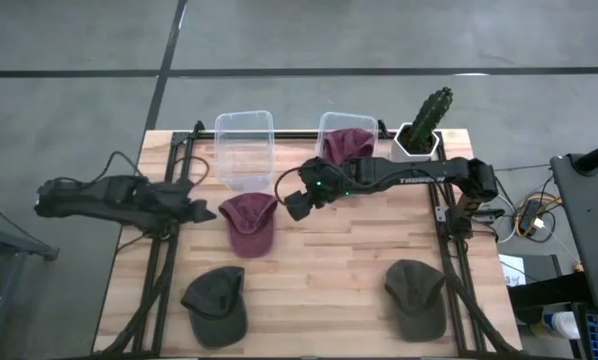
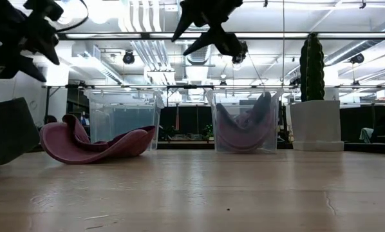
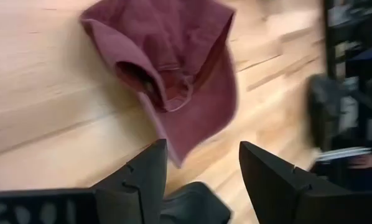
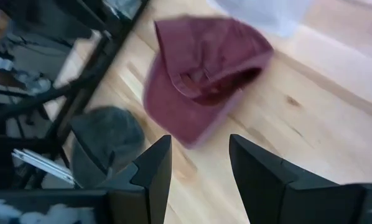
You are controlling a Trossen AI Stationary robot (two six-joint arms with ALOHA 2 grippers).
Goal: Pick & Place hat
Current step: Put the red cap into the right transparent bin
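Observation:
A maroon hat (image 1: 247,225) lies on the wooden table left of centre, its hollow inside showing (image 3: 167,74) (image 4: 201,68). No gripper touches it. My left gripper (image 1: 204,212) (image 3: 201,149) hovers open just left of the hat, with nothing between its fingers. My right gripper (image 1: 297,207) (image 4: 199,142) hangs open above the table just right of the hat, slanting down toward it, also holding nothing. A second maroon hat (image 1: 346,145) (image 2: 246,122) rests inside the right clear bin.
An empty clear bin (image 1: 243,150) stands behind the maroon hat, and the right clear bin (image 1: 331,125) stands beside it. Two dark green hats (image 1: 214,303) (image 1: 416,297) lie near the front edge. A cactus in a white pot (image 1: 424,125) stands at the far right.

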